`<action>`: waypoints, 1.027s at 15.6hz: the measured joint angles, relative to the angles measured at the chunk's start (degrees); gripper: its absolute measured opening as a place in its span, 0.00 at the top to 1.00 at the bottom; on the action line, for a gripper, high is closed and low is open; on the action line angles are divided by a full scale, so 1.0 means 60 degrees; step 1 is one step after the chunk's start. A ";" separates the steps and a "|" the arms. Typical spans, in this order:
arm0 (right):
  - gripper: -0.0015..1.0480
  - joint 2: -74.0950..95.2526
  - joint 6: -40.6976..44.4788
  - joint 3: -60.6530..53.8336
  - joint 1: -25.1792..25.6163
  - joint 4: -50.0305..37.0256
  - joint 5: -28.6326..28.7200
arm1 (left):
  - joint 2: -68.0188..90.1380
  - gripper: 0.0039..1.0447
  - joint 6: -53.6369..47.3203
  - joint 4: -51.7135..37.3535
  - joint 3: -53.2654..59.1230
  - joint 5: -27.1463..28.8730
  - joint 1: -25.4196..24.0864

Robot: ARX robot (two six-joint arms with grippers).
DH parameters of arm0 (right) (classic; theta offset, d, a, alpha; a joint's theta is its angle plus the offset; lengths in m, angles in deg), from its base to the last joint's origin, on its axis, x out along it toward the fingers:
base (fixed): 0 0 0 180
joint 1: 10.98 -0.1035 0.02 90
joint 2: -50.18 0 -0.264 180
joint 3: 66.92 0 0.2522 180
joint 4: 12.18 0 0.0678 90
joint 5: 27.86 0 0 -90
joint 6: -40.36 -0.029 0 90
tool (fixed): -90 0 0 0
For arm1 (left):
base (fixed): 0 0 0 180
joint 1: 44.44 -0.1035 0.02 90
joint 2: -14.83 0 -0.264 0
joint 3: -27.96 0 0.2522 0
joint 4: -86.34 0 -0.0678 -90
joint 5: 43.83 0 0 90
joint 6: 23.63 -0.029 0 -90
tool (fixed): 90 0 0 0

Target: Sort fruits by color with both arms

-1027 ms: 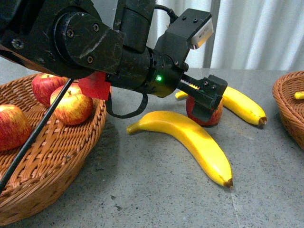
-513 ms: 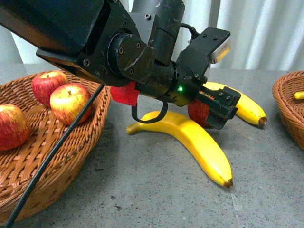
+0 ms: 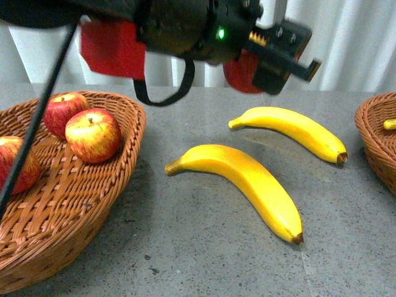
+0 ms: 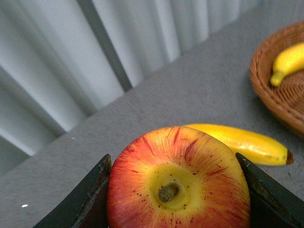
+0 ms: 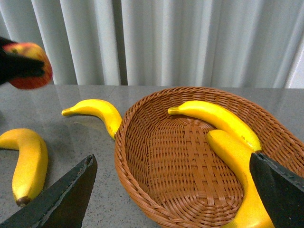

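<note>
The table (image 3: 185, 253) carries two baskets in the front view. The left basket (image 3: 127, 179) sits at 8 o'clock with three apples (image 3: 93, 133) in it. The right basket (image 3: 371, 133) is at 3 o'clock, and the right wrist view shows two stored bananas (image 5: 218, 118) inside. The left arm (image 3: 173, 25) crosses the top from 11 to 1 o'clock. The left gripper (image 3: 266, 68) is clamped on a held apple (image 4: 178, 185), clear of the table, jaws on its opposite sides. The near banana (image 3: 247, 179) lies at 5 o'clock and the far banana (image 3: 291, 127) at 2 o'clock, both loose. The right gripper (image 5: 171, 194) hangs over the right basket, spread wide and empty.

The held apple looks firm, weighty and glossy, so it is likely slick, and a hold across its widest girth suits it. Bananas bruise more easily, so take them mid-length, across the narrow width.
</note>
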 joint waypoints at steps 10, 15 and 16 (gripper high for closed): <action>0.06 0.0000 0.0004 0.0000 0.0000 -0.0004 0.0000 | -0.4014 0.36 0.2732 -0.1060 0.5475 0.4444 -0.1005; 0.06 0.0000 0.0004 0.0000 0.0000 -0.0004 0.0000 | -0.4634 0.07 0.3089 -0.1337 0.5719 0.4696 -0.0892; 0.06 0.0000 0.0004 0.0000 0.0000 -0.0004 0.0000 | -0.4812 0.06 0.3100 -0.1432 0.5770 0.4717 -0.0747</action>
